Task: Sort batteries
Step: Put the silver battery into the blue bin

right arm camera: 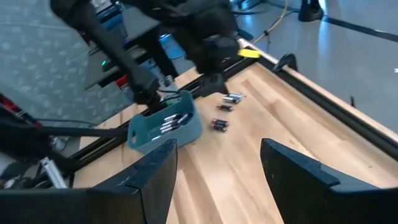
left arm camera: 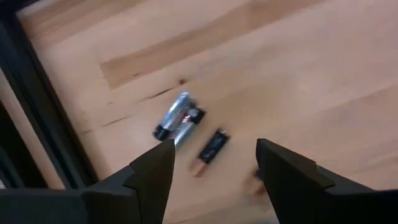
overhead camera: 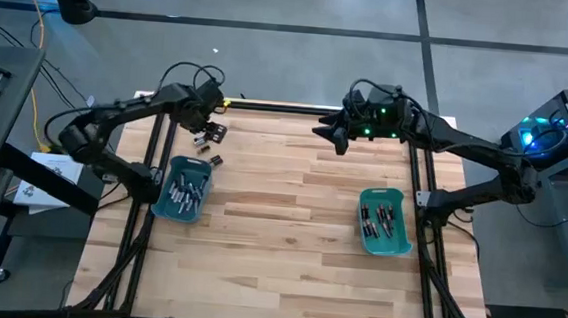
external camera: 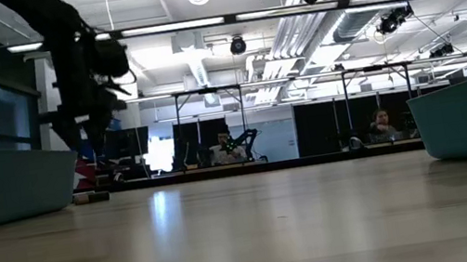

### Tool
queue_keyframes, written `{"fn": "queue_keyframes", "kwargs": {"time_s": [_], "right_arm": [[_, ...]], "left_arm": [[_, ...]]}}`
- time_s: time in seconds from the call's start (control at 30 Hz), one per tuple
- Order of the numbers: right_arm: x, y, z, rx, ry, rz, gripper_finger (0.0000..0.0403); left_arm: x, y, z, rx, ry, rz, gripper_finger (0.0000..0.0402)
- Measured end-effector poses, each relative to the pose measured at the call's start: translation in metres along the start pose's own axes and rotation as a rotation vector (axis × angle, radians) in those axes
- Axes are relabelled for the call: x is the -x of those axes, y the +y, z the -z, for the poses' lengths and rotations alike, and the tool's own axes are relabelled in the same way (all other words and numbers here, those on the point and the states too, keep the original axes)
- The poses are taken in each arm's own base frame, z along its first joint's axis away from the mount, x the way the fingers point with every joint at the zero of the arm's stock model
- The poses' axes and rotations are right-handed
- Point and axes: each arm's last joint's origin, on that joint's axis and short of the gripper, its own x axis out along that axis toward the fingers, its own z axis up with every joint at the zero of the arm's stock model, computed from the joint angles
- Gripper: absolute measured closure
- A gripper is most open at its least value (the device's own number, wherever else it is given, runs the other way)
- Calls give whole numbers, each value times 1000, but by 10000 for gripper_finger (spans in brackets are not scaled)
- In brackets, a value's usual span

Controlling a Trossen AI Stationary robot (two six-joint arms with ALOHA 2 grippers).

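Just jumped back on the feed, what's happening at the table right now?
Battery sorting is under way. The left hand is open above loose batteries on the wood near the left bin, holding nothing. The right hand waits open and raised by the far edge. The right bin and the left one both already hold batteries.

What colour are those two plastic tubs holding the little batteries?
Teal. Both bins, left and right, show best in the high view, batteries inside.
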Motion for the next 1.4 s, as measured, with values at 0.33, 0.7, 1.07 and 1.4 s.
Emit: {"fn": "queue_keyframes", "kwargs": {"time_s": [0.33, 0.7, 1.07, 1.4], "right_arm": [[-1, 9, 3, 18, 10, -20, 179], [-1, 9, 3, 13, 10, -19, 179], [-1, 9, 3, -6, 10, -18, 179], [-1, 9, 3, -6, 9, -19, 179]], "left_arm": [[-41, 4, -10, -346, 159, -81, 183], [-80, 16, -17, -346, 285, -103, 194], [-92, 16, -19, -375, 302, -40, 276], [-91, 12, -18, -380, 304, -16, 299]]}}
